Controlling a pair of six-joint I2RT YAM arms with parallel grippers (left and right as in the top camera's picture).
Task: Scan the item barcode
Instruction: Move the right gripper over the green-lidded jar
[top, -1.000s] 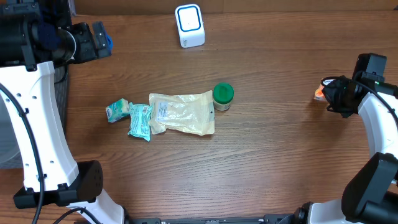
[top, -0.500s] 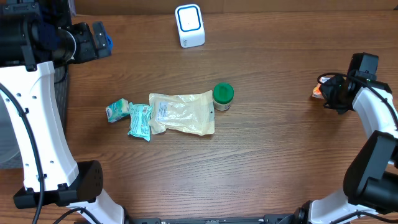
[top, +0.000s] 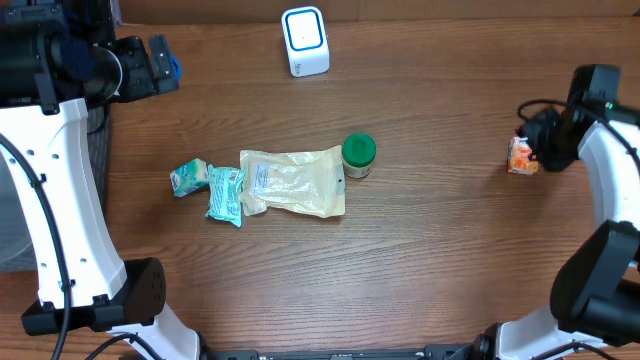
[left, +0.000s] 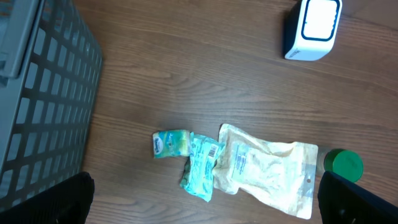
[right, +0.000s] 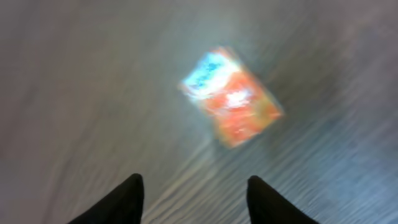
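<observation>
A small orange packet (top: 521, 155) lies on the wooden table at the far right; in the blurred right wrist view the orange packet (right: 233, 96) sits ahead of the fingertips, apart from them. My right gripper (top: 546, 142) hovers just right of it, open, with nothing between its fingers (right: 194, 190). The white scanner (top: 305, 40) with a blue ring stands at the back middle, also the scanner (left: 313, 28) in the left wrist view. My left gripper (top: 165, 62) hangs wide open at the back left, holding nothing (left: 205, 208).
In the table's middle lie a cream pouch (top: 295, 182), a green-lidded jar (top: 358, 154), a teal packet (top: 225, 193) and a smaller teal packet (top: 188, 177). A grey mesh basket (left: 43, 93) stands at the left edge.
My right gripper has opened and let go of the orange packet, which now lies on the table. The gripper has drawn slightly back to the right. The left arm has not moved.
</observation>
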